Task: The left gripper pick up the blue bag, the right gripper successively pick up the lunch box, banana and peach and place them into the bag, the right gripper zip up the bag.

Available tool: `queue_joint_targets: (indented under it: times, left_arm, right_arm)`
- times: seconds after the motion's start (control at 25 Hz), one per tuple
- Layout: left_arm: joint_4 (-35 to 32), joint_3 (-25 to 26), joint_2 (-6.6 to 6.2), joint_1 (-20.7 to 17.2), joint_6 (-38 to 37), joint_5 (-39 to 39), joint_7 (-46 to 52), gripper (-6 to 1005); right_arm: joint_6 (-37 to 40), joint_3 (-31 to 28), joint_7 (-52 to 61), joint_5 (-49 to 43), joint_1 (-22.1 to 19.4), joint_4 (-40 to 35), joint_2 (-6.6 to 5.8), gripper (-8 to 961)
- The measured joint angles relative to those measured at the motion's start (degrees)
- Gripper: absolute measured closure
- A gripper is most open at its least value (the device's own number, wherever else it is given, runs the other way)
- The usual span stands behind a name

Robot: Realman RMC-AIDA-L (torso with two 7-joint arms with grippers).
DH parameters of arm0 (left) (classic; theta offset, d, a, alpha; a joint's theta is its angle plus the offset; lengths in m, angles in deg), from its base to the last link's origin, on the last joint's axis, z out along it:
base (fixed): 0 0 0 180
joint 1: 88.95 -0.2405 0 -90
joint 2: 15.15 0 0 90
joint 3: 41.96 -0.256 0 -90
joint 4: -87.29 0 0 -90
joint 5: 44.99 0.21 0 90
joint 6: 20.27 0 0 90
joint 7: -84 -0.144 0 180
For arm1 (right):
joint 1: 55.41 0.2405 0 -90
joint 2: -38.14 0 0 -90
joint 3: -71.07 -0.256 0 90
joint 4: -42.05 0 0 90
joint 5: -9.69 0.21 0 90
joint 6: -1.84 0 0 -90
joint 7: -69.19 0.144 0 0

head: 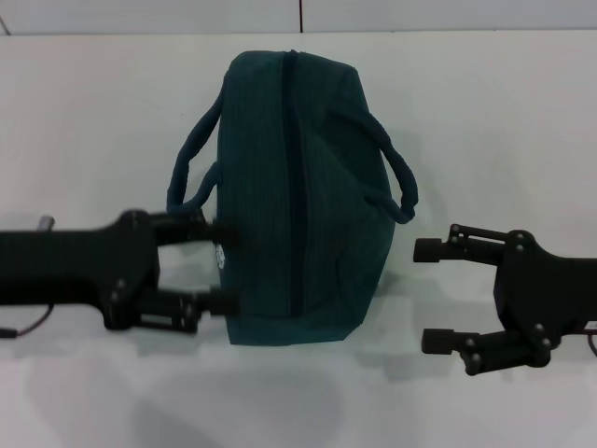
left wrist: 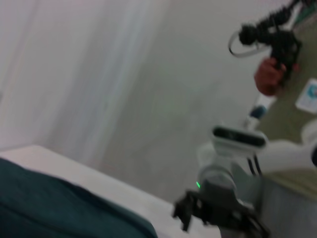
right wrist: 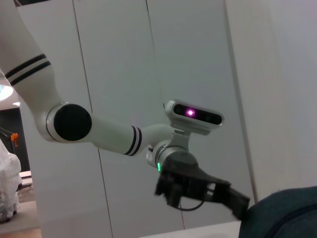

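Observation:
The blue bag [head: 298, 196] lies on the white table [head: 84, 121], its long zipper [head: 295, 187] running away from me and its two loop handles spread to either side. My left gripper [head: 227, 265] is at the bag's near left side, open, both fingertips hovering over the fabric edge. To the right of the bag my right gripper [head: 429, 295] is open and holds nothing, a short gap from the fabric. The bag [right wrist: 287, 213] also shows in the right wrist view, and the bag [left wrist: 54, 208] in the left wrist view. The lunch box, banana and peach are out of view.
The right handle [head: 396, 182] loops out toward the right gripper. The table's far edge [head: 448, 34] meets a pale wall behind the bag.

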Motion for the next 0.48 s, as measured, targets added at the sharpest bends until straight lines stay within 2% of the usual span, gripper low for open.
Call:
queue_joint_targets:
  times: [0.2, 0.48]
  left_arm:
    - [0.12, -3.20, 0.15, -1.18, -0.38, 0.37, -3.82, 106]
    - [0.37, -3.32, -0.03, -2.62, -0.48, 0.22, -5.77, 106]
  right_arm:
    - [-1.01, 0.16, 0.19, -0.80, 0.27, 0.02, 0.38, 78]
    - [-1.49, -0.03, 0.36, -1.98, 0.30, 0.13, 0.38, 79]
